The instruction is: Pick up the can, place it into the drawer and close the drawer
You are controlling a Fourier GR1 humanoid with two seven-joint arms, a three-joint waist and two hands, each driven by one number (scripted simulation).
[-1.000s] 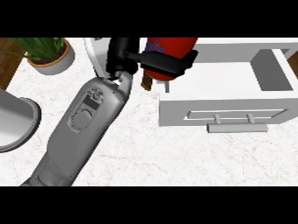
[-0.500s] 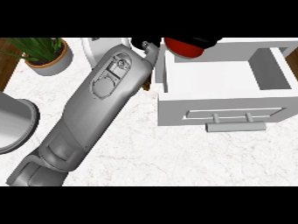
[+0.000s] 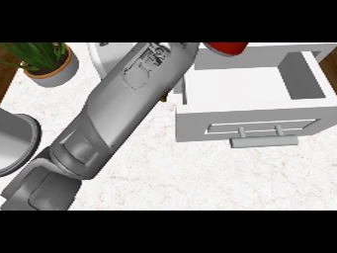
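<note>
Head view: steep look down on a pale marbled worktop (image 3: 200, 183) with dark wood floor at both side edges.
Can (image 3: 226, 47): red, only a lower sliver in sight at the picture's top edge, over the drawer's back left corner; rest cut off; cannot tell whether resting inside or held above.
Drawer (image 3: 251, 89): white, pulled open at the worktop's right edge; floor of the box bare and bright; front panel facing down the picture with a grey bar handle (image 3: 264, 142) below a recessed slot.
Forearm (image 3: 120, 104): grey, running on a slant from the lower left edge up to the top centre, crossing most of the worktop and ending beside the drawer's left wall.
Hand: past the wrist, beyond the top edge; nothing black of it in sight; state of fingers not possible to tell, nor whether closed round the can.
Which arm: not determinable from this frame; only one forearm present.
Hidden by forearm: a strip of worktop between plant and drawer, plus part of a white object (image 3: 106, 54) at the back edge, identity unclear.
Plant (image 3: 47, 62): green blades in an orange-rimmed grey pot, back left corner, leaves partly cut off at the top.
Grey cylinder (image 3: 3, 143): large, round, at the left edge, partly out of frame; kind unclear.
</note>
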